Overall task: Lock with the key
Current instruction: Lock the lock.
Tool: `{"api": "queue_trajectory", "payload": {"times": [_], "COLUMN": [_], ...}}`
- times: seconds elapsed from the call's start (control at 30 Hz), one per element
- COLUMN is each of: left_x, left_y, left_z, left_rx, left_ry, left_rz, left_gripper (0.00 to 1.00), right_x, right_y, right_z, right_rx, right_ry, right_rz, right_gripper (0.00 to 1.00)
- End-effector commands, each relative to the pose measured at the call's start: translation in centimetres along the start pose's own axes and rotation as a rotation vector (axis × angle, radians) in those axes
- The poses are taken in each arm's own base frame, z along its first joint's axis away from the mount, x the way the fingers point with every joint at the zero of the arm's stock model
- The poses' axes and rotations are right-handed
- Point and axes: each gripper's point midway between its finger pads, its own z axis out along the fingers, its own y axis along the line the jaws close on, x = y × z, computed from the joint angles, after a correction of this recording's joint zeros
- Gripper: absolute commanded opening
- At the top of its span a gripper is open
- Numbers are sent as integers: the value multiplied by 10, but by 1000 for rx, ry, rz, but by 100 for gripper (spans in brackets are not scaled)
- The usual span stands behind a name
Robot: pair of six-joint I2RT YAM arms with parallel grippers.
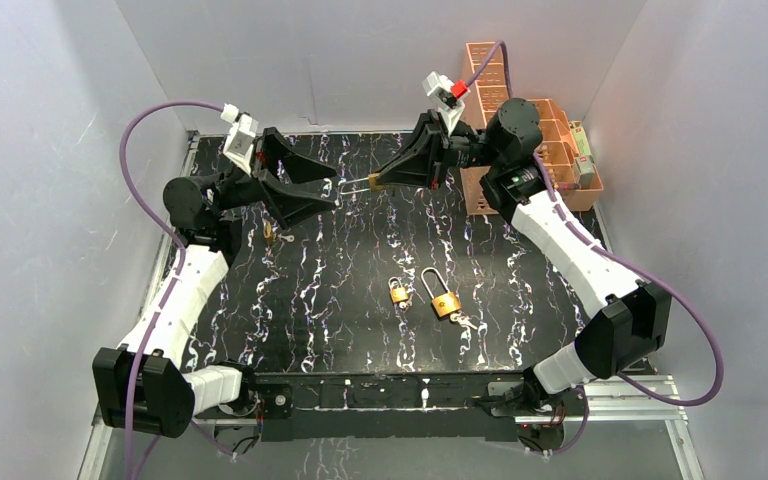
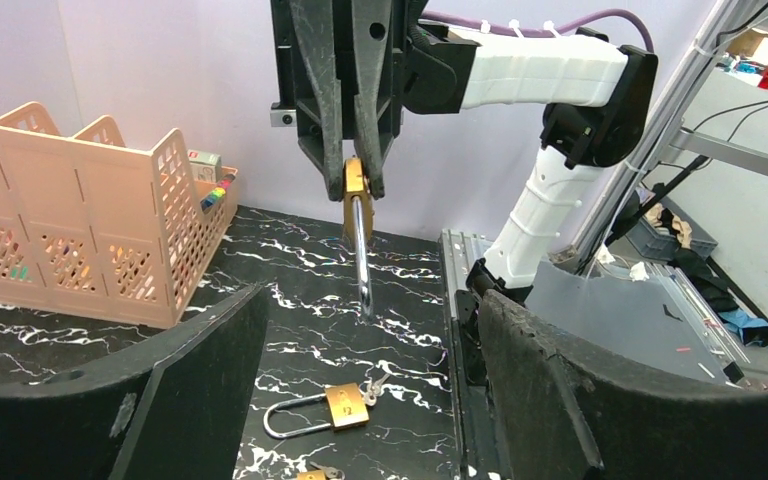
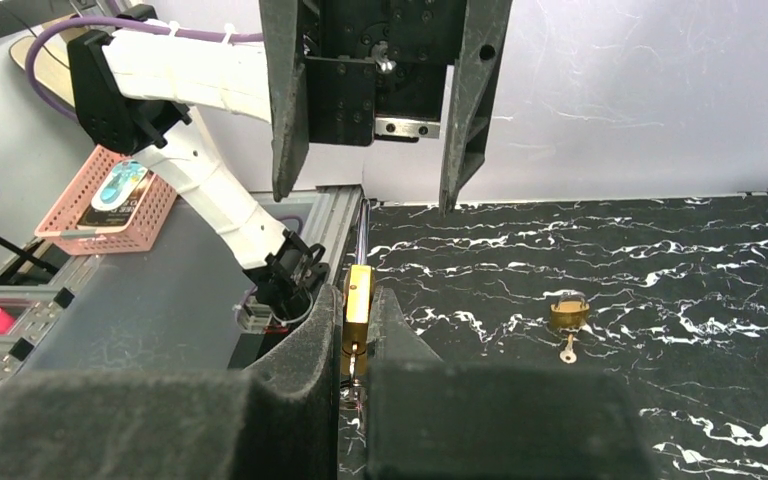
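Note:
My right gripper (image 1: 378, 182) is shut on a brass padlock (image 1: 374, 182) and holds it in the air over the far part of the table, its long steel shackle (image 1: 352, 184) pointing left. In the right wrist view the padlock (image 3: 359, 292) sits clamped between the pads, with a key (image 3: 353, 352) at its underside. My left gripper (image 1: 334, 191) is open and empty, facing the shackle's end. In the left wrist view the padlock (image 2: 355, 181) and its shackle (image 2: 362, 262) hang from the right gripper (image 2: 356, 185), straight ahead of my open left gripper (image 2: 372, 298).
Three more brass padlocks lie on the black marbled table (image 1: 340, 320): a small one (image 1: 399, 291), a long-shackled one (image 1: 444, 301) with keys, and a small one (image 1: 270, 232) under the left arm. A pink basket (image 1: 535, 150) stands at the back right.

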Motion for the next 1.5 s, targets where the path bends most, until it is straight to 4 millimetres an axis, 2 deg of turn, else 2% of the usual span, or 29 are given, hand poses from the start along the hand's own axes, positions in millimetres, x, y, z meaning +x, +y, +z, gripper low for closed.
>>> {"api": "queue_trajectory", "payload": {"times": [0.0,0.6,0.67,0.7,0.73,1.07,1.47], "left_x": [-6,-8,-4,-3,-1,4,1], "left_y": [2,19,20,21,22,23,21], "left_z": [0,2,2,2,2,2,5], "left_rx": [-14,-66,-59,-58,-64,-57,-54], "left_ry": [-12,-38,-26,-22,-25,-12,-28], "left_rz": [45,28,16,11,3,-22,-44], "left_gripper": [73,51,42,24,0,0,0], "right_x": [-32,-25,-24,-24,-23,-21,-20], "right_y": [11,4,3,2,2,-2,-6], "right_z": [3,8,9,10,10,15,25], "right_rx": [-23,-40,-38,-39,-39,-37,-46], "right_ry": [-58,-60,-60,-59,-59,-55,-65], "right_rz": [-103,-71,-70,-69,-67,-70,-81], "right_gripper": [0,0,0,0,0,0,0]}}
